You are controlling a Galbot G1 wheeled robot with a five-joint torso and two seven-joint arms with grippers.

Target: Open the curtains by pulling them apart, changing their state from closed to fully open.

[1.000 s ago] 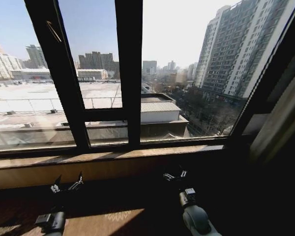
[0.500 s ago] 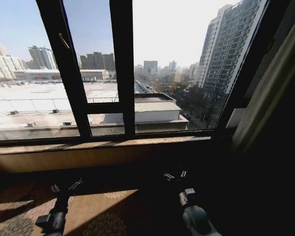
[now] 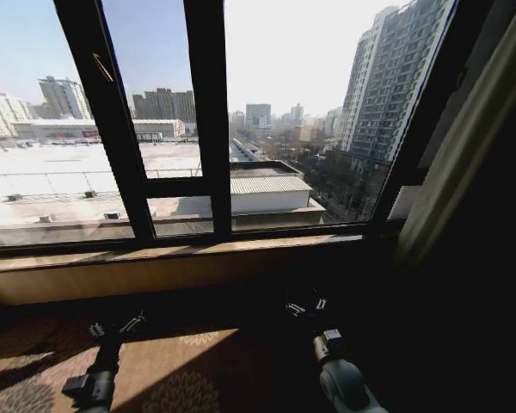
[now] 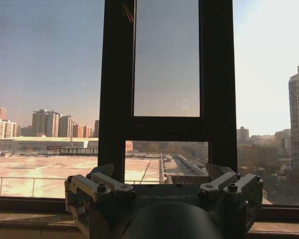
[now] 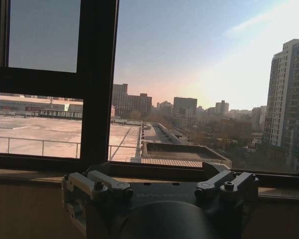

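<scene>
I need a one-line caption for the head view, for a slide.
Both claws, left and right, open and held low before the uncovered window; a curtain edge hangs at right.

A pale curtain [image 3: 464, 142], apparently gathered, hangs slanted beside the window's right edge

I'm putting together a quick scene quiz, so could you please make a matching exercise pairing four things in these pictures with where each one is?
Things:
1. left gripper
2. right gripper
3. curtain
4. window sill

Places:
A. pale strip along the right edge of the window
B. low over the patterned carpet, on the robot's left side
C. running across below the glass
D. low in shadow on the robot's right side

Pairs: 1-B, 2-D, 3-A, 4-C
</scene>
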